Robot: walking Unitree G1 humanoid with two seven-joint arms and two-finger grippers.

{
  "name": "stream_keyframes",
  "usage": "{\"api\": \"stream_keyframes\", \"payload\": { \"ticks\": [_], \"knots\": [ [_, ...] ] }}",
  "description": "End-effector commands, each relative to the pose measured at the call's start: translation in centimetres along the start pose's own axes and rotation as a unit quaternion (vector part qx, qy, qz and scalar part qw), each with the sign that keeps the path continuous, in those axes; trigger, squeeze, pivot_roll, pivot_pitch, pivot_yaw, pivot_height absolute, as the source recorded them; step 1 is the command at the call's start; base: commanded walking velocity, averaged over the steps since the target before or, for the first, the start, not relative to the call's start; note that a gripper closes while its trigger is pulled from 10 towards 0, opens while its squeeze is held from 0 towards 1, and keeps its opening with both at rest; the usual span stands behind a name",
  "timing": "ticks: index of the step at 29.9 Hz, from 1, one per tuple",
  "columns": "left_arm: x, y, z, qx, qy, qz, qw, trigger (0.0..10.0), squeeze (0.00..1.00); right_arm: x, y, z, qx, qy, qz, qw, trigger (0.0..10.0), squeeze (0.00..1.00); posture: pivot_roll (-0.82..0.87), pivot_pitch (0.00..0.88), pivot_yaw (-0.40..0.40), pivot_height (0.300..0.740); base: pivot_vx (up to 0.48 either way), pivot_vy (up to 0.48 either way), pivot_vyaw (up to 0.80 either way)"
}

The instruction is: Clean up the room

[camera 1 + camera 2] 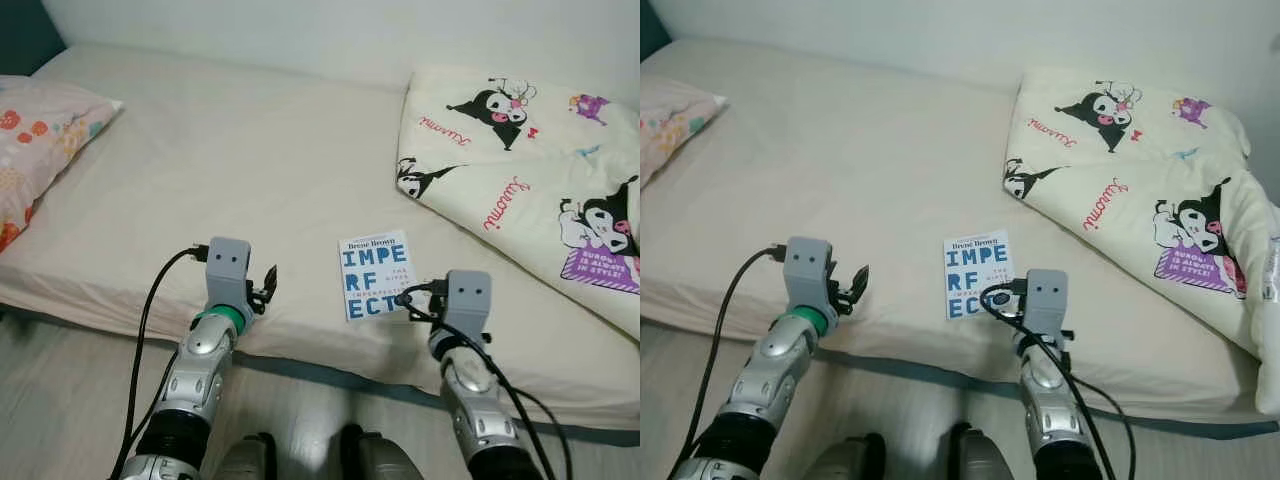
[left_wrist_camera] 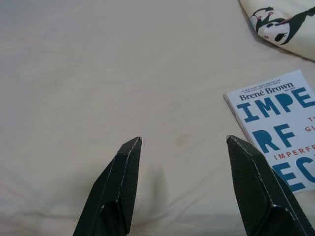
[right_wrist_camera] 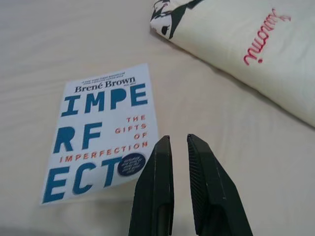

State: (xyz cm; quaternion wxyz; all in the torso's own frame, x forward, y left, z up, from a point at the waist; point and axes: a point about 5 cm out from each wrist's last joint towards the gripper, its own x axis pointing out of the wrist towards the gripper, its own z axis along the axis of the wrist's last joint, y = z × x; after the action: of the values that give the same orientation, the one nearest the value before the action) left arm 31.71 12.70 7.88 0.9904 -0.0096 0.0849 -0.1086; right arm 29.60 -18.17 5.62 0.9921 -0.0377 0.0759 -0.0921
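Note:
A white book (image 1: 375, 275) with big blue letters lies flat on the beige bed sheet (image 1: 220, 160), close to the mattress's front edge. My right gripper (image 3: 178, 140) hovers well above the bed, just to the right of the book's near right corner, its two black fingers almost together and holding nothing. In the right wrist view the book (image 3: 103, 128) lies just beyond and beside the fingertips. My left gripper (image 2: 182, 142) is open above bare sheet, a hand's width left of the book (image 2: 280, 123). Its fingers (image 1: 268, 283) poke out beside the grey wrist box.
A folded cream blanket (image 1: 530, 170) with cartoon prints lies on the bed's right side. A floral pillow (image 1: 40, 140) rests at the far left. A white wall runs behind the bed. Pale wooden floor (image 1: 60, 400) lies below the mattress edge.

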Motion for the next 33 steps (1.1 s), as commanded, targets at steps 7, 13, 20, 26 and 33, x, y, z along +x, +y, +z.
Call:
{"api": "stream_keyframes", "payload": {
  "ticks": [7,13,20,26,33],
  "knots": [
    [-0.7,0.4,-1.6,0.002,0.019,0.007,1.000,10.0,0.00,0.4,0.1,-0.4,0.031,0.017,0.025,0.999,10.0,0.00,0.01,0.126,0.015,0.740,0.000,0.000,0.00],
    [-0.9,0.3,-1.8,-0.006,0.017,0.010,1.000,10.0,0.00,0.7,0.1,-0.1,0.049,0.015,0.019,0.998,10.0,0.00,0.00,0.123,0.003,0.730,0.000,0.000,0.00],
    [-1.3,0.6,-1.7,-0.016,0.011,0.019,1.000,10.0,0.00,0.9,0.2,0.1,0.072,0.012,0.023,0.997,10.0,0.00,0.02,0.136,-0.007,0.700,0.000,0.000,0.00],
    [-1.6,1.0,-1.0,-0.009,0.000,0.022,1.000,10.0,0.00,1.2,0.6,0.3,0.094,0.014,0.032,0.995,10.0,0.00,0.06,0.156,-0.020,0.675,0.000,0.000,0.00],
    [-2.2,1.5,-1.4,-0.001,0.005,0.018,1.000,10.0,0.00,1.5,0.8,0.4,0.109,0.013,0.030,0.994,10.0,0.00,0.09,0.136,0.016,0.645,0.000,0.000,0.00]
  ]
}}
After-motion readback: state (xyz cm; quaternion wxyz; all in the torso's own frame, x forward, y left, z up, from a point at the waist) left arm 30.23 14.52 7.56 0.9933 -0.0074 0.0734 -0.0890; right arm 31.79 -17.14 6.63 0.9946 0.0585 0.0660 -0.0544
